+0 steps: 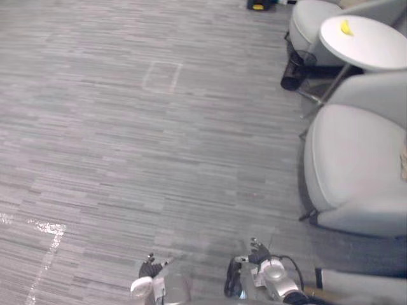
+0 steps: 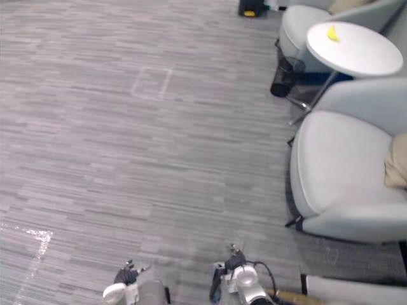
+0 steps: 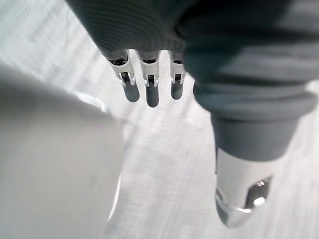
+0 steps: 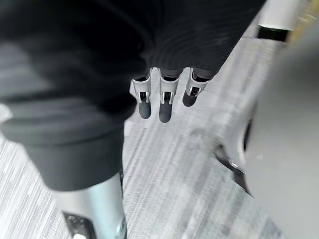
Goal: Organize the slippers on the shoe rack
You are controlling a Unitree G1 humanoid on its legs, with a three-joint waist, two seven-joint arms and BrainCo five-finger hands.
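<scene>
Grey floor (image 1: 159, 127) — armchair (image 1: 356, 165), round table (image 1: 375, 54), bin (image 1: 296, 70) at right.

2 head eyes overlook same floor (image 1: 127, 159), wrists close-up

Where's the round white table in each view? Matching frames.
Left eye view: round white table top right, above the grey armchair.
Right eye view: table top right, above the armchair.
Left wrist view: grey floor.
Right wrist view: grey floor.
Shared landmark: yellow object on the table.
</scene>
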